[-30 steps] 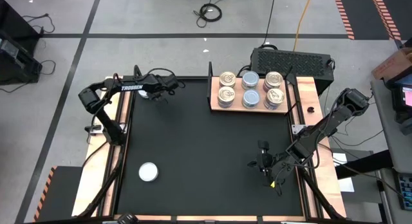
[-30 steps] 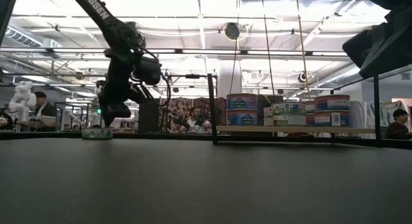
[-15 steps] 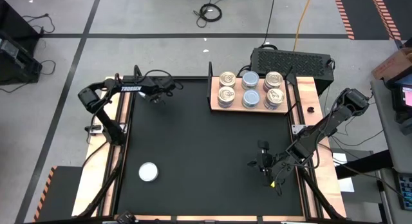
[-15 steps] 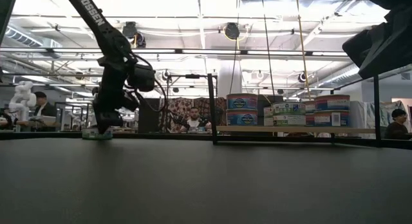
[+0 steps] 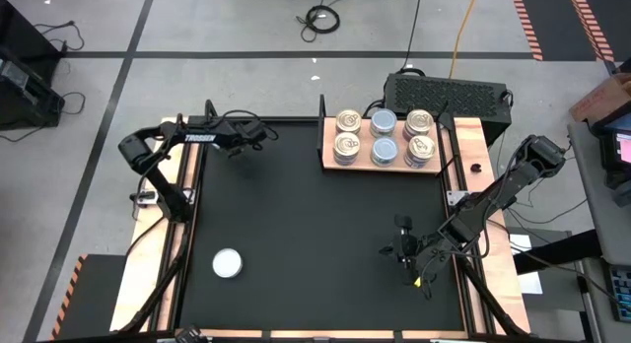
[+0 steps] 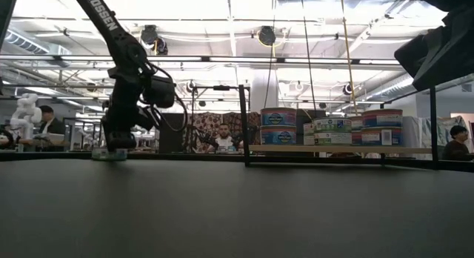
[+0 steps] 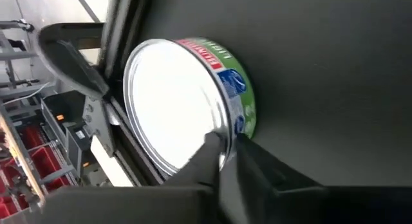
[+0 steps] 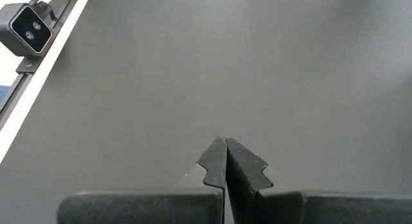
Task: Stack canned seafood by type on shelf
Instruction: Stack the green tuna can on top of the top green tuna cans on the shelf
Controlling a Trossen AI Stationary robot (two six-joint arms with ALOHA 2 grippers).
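Tins lie scattered across the black table [image 5: 315, 244], and at its far left corner the left claw [image 5: 235, 146] has come down on one of them: in the left wrist view its two dark fingers [image 7: 206, 161] pinch the rim of a green-labelled tin [image 7: 193, 102] with a plain silvery lid, closed on it, while the low view shows the claw [image 6: 115, 143] standing right over that tin [image 6: 109, 153] on the table surface. Nearer the front on the left side, a second silvery-lidded tin [image 5: 227, 264] lies alone, well apart from everything else. Further right, at the far edge, the wooden shelf [image 5: 327, 156] carries the stacked tins in three columns (two rows deep): cream-gold pull-tab lids [image 5: 347, 119] on the left, silvery-blue lids [image 5: 383, 121] in the middle, and cream-gold lids [image 5: 419, 120] again on the right; the low view shows these stacks [image 6: 330, 130] two tins high on the raised board. On the right side near the front, the right claw [image 5: 404, 252] rests low over bare table, and the right wrist view shows its fingers [image 8: 225, 161] pressed fully together, holding nothing.
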